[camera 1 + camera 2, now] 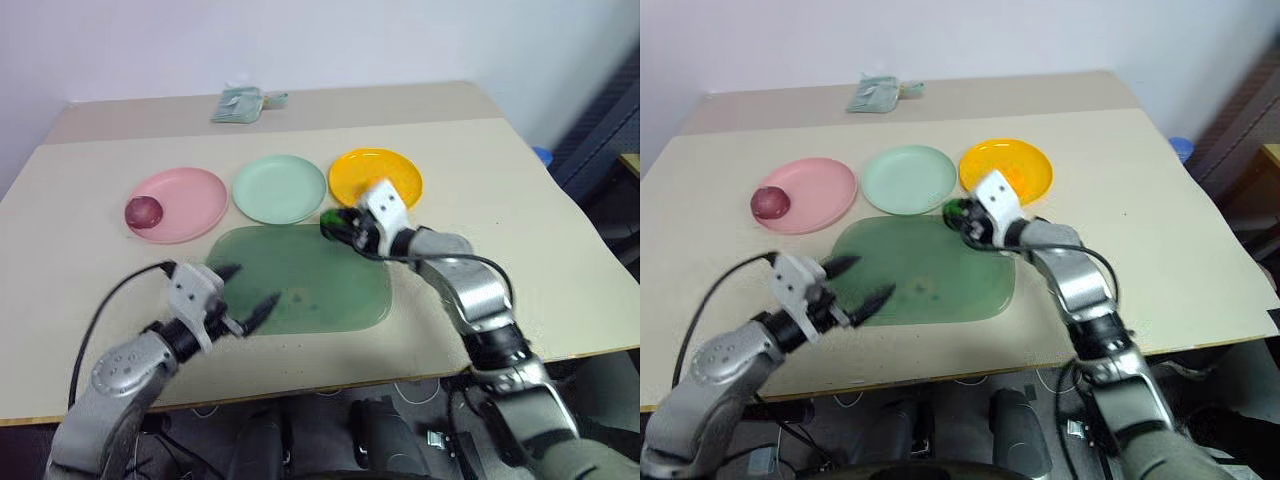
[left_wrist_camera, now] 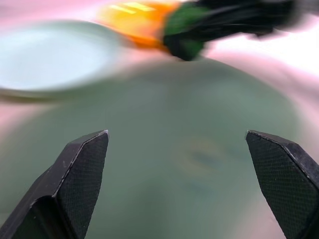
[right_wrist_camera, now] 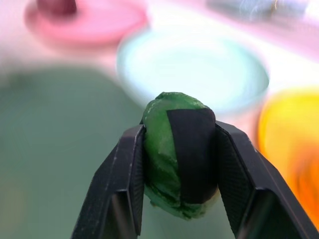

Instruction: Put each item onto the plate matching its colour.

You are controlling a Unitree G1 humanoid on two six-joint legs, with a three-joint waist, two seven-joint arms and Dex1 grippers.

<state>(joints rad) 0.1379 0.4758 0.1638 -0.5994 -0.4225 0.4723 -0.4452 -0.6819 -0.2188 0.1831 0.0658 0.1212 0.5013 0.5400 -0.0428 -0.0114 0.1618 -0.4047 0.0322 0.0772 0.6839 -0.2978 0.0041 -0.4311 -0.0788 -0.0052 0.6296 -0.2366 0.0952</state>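
My right gripper (image 1: pixel 336 226) is shut on the green ball with dark patches (image 3: pixel 159 149). It holds the ball just above the far right corner of the translucent green board (image 1: pixel 330 290), between the mint green plate (image 1: pixel 280 188) and the yellow-orange plate (image 1: pixel 365 170). The maroon ball (image 1: pixel 143 211) lies on the left side of the pink plate (image 1: pixel 190 200). My left gripper (image 1: pixel 252 287) stands open and empty over the board's near left part, pointing toward the right gripper.
A folded pale green cloth (image 1: pixel 240 103) lies at the table's far edge. The three plates stand in a row behind the board. The table to the right of the yellow-orange plate is bare. A blue object (image 1: pixel 540 155) sits past the right edge.
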